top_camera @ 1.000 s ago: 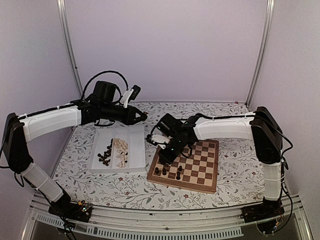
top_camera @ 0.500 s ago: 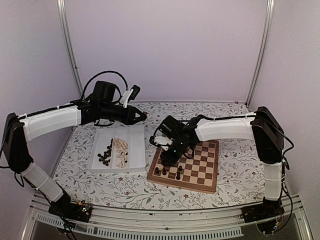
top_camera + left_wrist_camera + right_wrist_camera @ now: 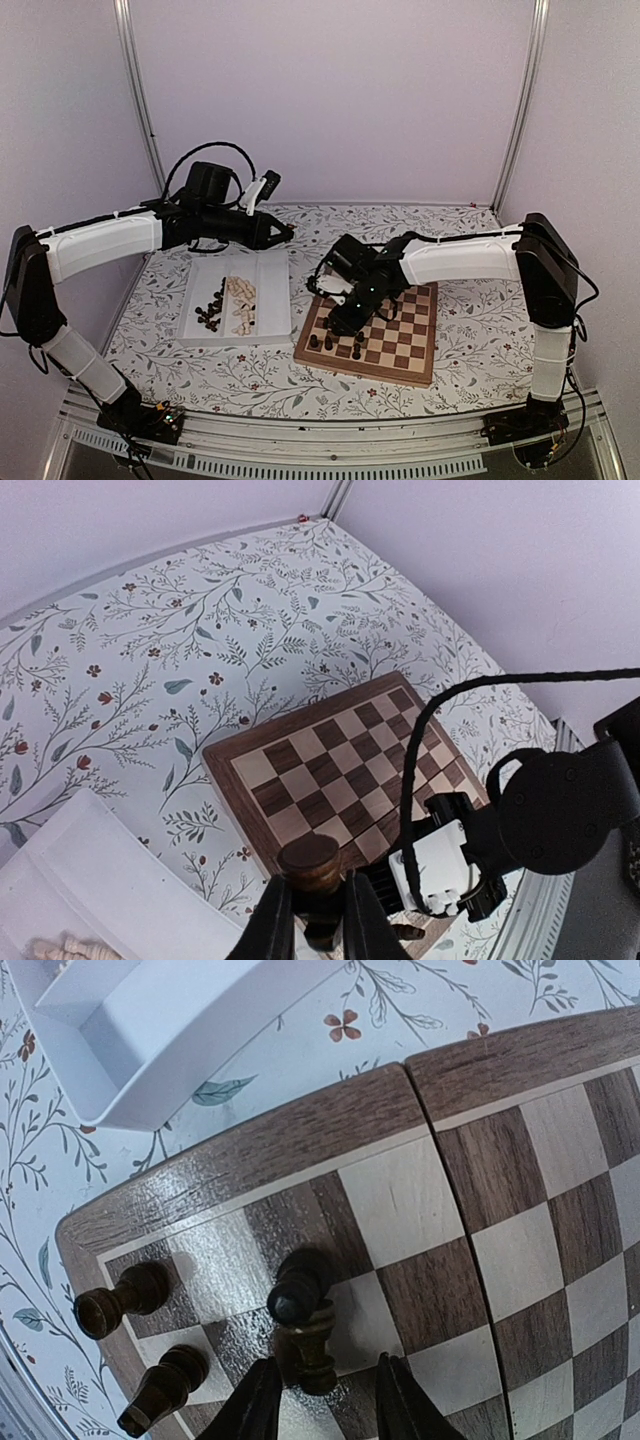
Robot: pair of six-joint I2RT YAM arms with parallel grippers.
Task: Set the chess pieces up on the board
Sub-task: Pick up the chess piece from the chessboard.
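- Right fingers (image 3: 256,1405) are hanging released astride a dark turned wooden chessman (image 3: 300,1320) on the chequered wooden board (image 3: 560,1210); drifting sideways risks toppling it.
- Left fingers (image 3: 268,925) are clenching another dark chessman (image 3: 310,862).

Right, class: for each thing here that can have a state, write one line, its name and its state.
Left hand: shut on a dark chessman, up in the air.
Right hand: open, fingers either side of a standing dark piece.
Board: lying flat, only its near left corner set.
Tray: holds dark and pale pieces.
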